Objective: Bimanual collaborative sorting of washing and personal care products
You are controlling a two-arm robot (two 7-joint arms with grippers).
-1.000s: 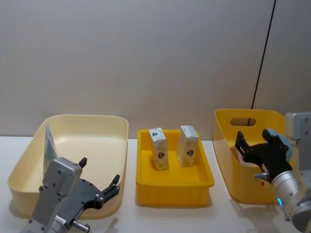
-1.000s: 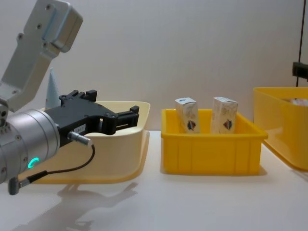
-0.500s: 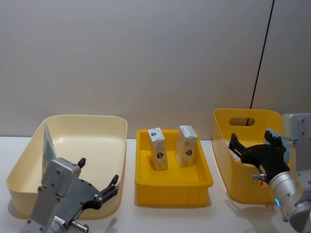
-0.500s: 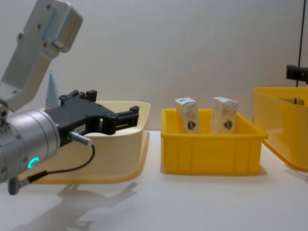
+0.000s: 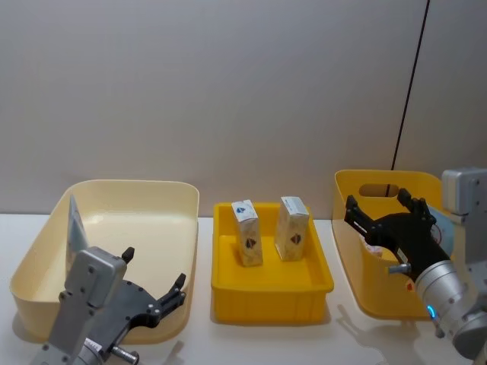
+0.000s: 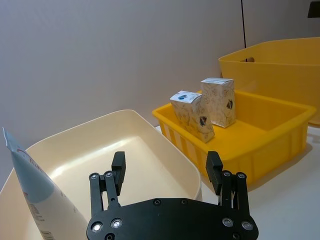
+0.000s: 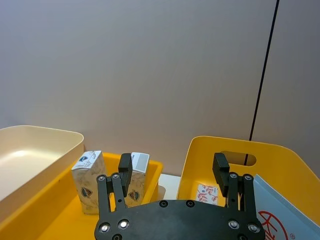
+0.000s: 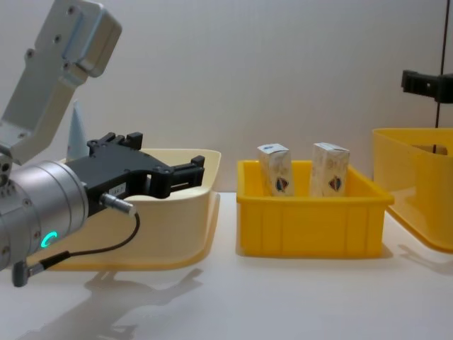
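A light-blue tube (image 5: 76,228) leans against the left wall of the cream bin (image 5: 129,185). Two white cartons (image 5: 248,232) (image 5: 293,227) stand upright in the yellow tray (image 5: 266,295). My left gripper (image 5: 156,287) hangs open and empty over the cream bin's front edge, and the left wrist view shows the tube (image 6: 30,185) beside its spread fingers. My right gripper (image 5: 378,207) is open and empty above the left rim of the deep yellow bin (image 5: 388,179). Inside that bin lie another blue tube (image 7: 275,212) and a small red-printed white pack (image 7: 206,194).
The three containers stand in a row on a white table, with narrow gaps between them. Bare tabletop (image 8: 283,297) stretches in front of them. A plain grey wall runs close behind, with a thin black cable (image 5: 407,91) hanging down it.
My right gripper has risen out of the deep yellow bin and shifted left toward the tray, open and empty. The left arm has not moved.
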